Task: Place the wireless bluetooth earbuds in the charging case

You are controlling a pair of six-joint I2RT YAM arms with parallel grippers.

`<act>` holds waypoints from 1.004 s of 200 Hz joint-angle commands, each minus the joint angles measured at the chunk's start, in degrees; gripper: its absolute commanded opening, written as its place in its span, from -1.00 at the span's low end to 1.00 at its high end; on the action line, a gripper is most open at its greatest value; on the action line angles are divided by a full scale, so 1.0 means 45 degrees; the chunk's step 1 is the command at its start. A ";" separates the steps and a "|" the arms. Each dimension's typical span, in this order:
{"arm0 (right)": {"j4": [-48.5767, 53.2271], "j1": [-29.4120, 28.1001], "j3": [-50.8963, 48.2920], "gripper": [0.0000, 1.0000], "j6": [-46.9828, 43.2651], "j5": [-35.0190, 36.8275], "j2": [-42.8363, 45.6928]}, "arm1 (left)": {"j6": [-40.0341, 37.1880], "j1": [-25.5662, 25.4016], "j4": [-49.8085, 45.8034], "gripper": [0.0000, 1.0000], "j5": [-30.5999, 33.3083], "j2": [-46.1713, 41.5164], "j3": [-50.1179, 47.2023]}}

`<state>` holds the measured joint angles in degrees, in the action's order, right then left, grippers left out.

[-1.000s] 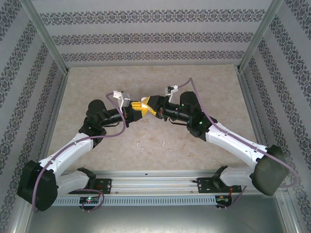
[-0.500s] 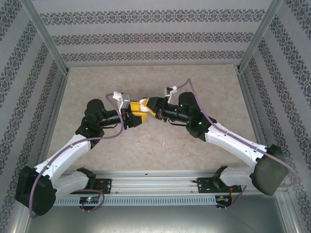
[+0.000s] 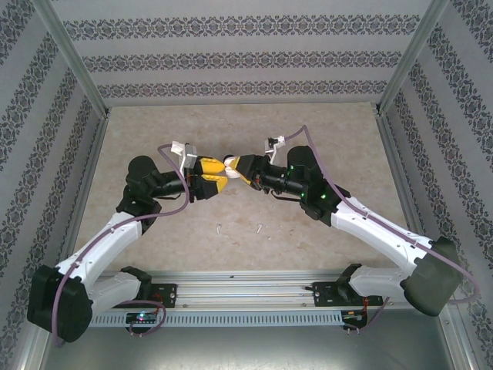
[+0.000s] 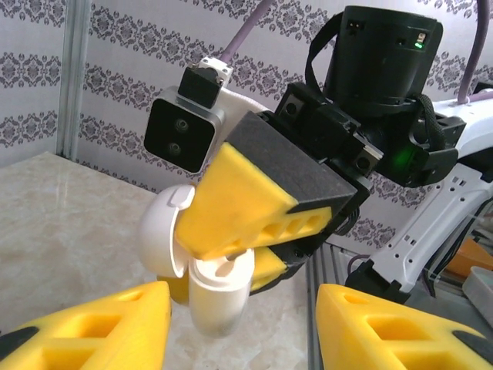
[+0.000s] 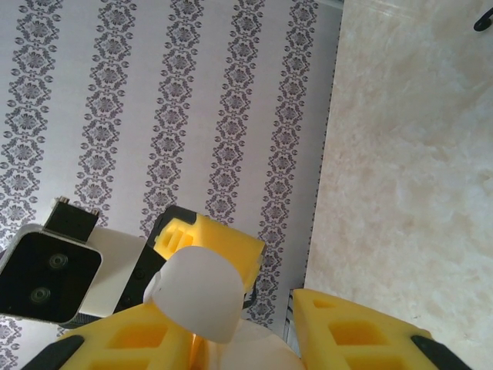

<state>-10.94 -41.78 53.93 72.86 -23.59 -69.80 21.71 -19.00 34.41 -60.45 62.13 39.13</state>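
Arms: white links, black joints, purple cables; fingers yellow, black-backed; green LED on wrist.

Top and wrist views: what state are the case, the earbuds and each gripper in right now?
case: lid flipped open, held in the air
earbuds: both lying loose on the table, outside the case
right gripper: shut on the case
left gripper: open, fingertips just short of the case
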 commanded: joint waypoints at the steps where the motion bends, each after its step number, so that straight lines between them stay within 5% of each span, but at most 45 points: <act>1: -0.0523 -0.0066 0.0413 -0.69 -0.0216 -0.0273 -0.0113 | 0.0897 0.0000 0.1921 0.02 -0.0566 0.0393 -0.0048; 80: -0.0679 -0.0117 0.0598 -0.69 -0.0126 -0.0702 -0.0470 | -0.0482 -0.0435 0.1055 -0.09 -0.0669 0.0732 0.0230; 153: -0.0952 -0.0164 0.0630 -0.69 -0.0019 -0.0890 -0.0779 | -0.0489 -0.0643 0.1285 -0.51 -0.0717 0.1202 0.0402; 201: -0.0306 -0.0168 0.0682 -0.38 -0.0466 -0.0700 -0.0686 | -0.0713 -0.0641 0.1009 -0.76 -0.0530 0.0927 0.0201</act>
<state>-12.43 -41.74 55.02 73.25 -26.20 -72.58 19.38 -20.51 37.76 -60.80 67.42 39.38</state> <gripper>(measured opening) 0.311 0.205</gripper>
